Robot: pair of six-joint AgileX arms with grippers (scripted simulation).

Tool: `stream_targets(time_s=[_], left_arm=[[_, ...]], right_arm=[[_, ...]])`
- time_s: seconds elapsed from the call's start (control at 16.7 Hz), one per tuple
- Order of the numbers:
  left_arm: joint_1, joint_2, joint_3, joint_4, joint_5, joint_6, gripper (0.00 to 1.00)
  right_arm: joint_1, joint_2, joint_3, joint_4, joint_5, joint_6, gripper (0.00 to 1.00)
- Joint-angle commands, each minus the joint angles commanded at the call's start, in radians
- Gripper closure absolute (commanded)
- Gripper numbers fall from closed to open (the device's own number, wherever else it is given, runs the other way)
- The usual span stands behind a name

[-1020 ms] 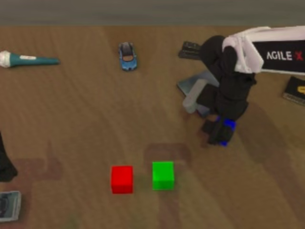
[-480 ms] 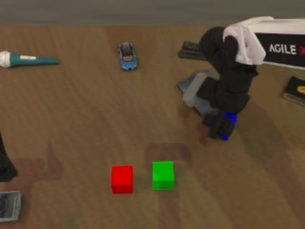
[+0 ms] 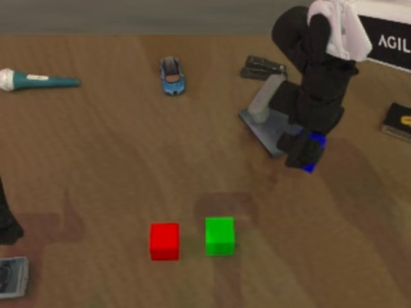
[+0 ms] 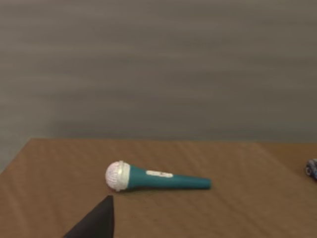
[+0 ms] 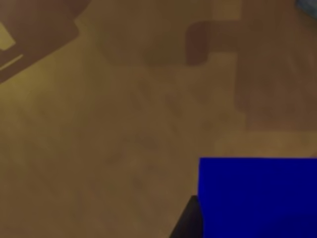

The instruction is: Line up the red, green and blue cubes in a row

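Note:
The red cube (image 3: pixel 164 240) and the green cube (image 3: pixel 219 235) sit side by side on the table near the front, a small gap between them. My right gripper (image 3: pixel 306 153) hangs farther back and to the right, shut on the blue cube (image 3: pixel 314 141). In the right wrist view the blue cube (image 5: pixel 257 196) fills the corner beside one dark fingertip (image 5: pixel 188 220), clear of the table. My left gripper (image 3: pixel 6 224) is parked at the table's left edge, open, with one fingertip (image 4: pixel 96 220) showing in its wrist view.
A teal microphone (image 3: pixel 38 80) lies at the back left, and a blue toy car (image 3: pixel 171 76) at the back middle. A grey flat stand (image 3: pixel 266 122) and a black object (image 3: pixel 260 66) lie beside the right arm. A black box (image 3: pixel 398 122) sits at the right edge.
My right gripper has carried the blue cube toward the back and slightly right, away from the red and green cubes. The other cubes and the left arm have not moved.

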Motion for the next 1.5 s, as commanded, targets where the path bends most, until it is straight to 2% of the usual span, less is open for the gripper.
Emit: stream_targets(time_s=[0.24, 0.78, 1.14, 1.5], left_arm=[[0.0, 0.0, 0.0, 0.0, 0.0, 0.0, 0.0], [0.0, 0.0, 0.0, 0.0, 0.0, 0.0, 0.0], [0.0, 0.0, 0.0, 0.0, 0.0, 0.0, 0.0], [0.0, 0.0, 0.0, 0.0, 0.0, 0.0, 0.0]], right_arm=[[0.025, -0.03, -0.041, 0.01, -0.001, -0.031, 1.0], [0.245, -0.294, -0.367, 0.067, -0.005, -0.272, 1.0], [0.248, -0.29, -0.382, 0.083, -0.005, -0.276, 1.0], [0.249, -0.213, -0.501, 0.288, -0.005, -0.274, 1.0]])
